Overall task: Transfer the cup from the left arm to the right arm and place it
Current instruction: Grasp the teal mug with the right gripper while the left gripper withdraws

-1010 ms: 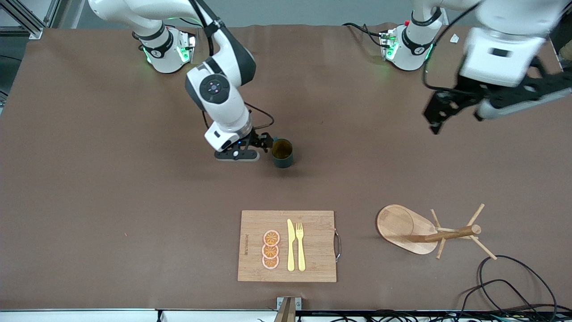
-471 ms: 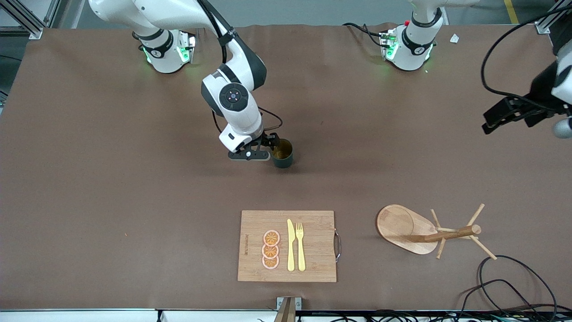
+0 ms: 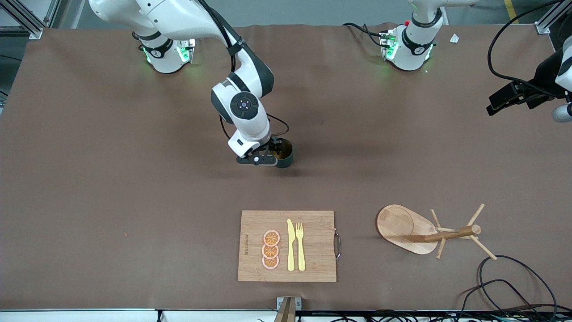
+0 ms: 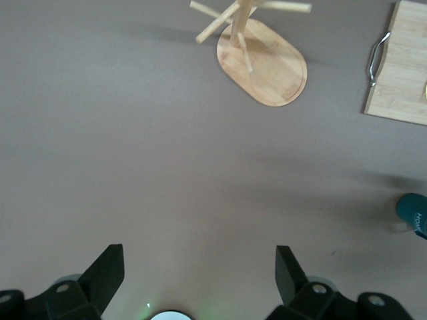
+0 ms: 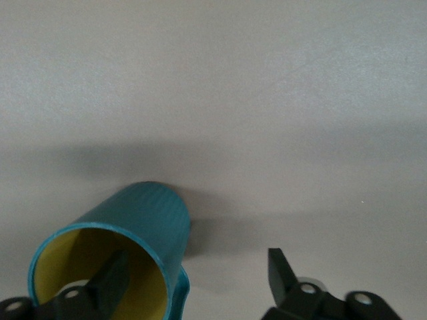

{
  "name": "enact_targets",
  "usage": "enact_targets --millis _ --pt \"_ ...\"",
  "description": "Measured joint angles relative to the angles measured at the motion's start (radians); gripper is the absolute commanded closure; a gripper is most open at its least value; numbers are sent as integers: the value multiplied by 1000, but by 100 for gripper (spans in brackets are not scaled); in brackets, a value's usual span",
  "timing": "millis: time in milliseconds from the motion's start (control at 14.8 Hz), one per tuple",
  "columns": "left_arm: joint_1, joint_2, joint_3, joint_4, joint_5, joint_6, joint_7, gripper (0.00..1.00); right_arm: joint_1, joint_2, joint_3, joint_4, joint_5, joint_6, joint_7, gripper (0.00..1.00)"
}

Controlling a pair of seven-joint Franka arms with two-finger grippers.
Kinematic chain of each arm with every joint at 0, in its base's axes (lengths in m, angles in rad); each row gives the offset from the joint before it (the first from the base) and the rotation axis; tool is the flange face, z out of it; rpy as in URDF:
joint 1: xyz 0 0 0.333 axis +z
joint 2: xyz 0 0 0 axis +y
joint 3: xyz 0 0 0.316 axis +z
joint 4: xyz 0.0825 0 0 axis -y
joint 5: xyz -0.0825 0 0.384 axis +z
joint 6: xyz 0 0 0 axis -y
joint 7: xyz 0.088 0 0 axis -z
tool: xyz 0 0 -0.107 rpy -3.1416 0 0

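Teal cup (image 3: 284,155) stood upright on table (image 3: 111,179), mid-table, farther from front camera than cutting board (image 3: 287,246). Right gripper (image 3: 273,151) was spread over cup wall, one finger seen inside rim, likely set for rim grasp. Left gripper (image 4: 200,270) was held wide apart, empty, parked high at left arm's end.

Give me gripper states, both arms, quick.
Left gripper: open, empty, over bare table at the left arm's end.
Right gripper: open, straddling the wall of the cup, one finger inside, not yet shut.
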Motion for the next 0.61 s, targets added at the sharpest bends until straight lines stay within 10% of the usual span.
enact_targets --millis 606 --pt "80 -9 -101 -23 -3 0 25 0 11 81 0 70 0 82 42 84"
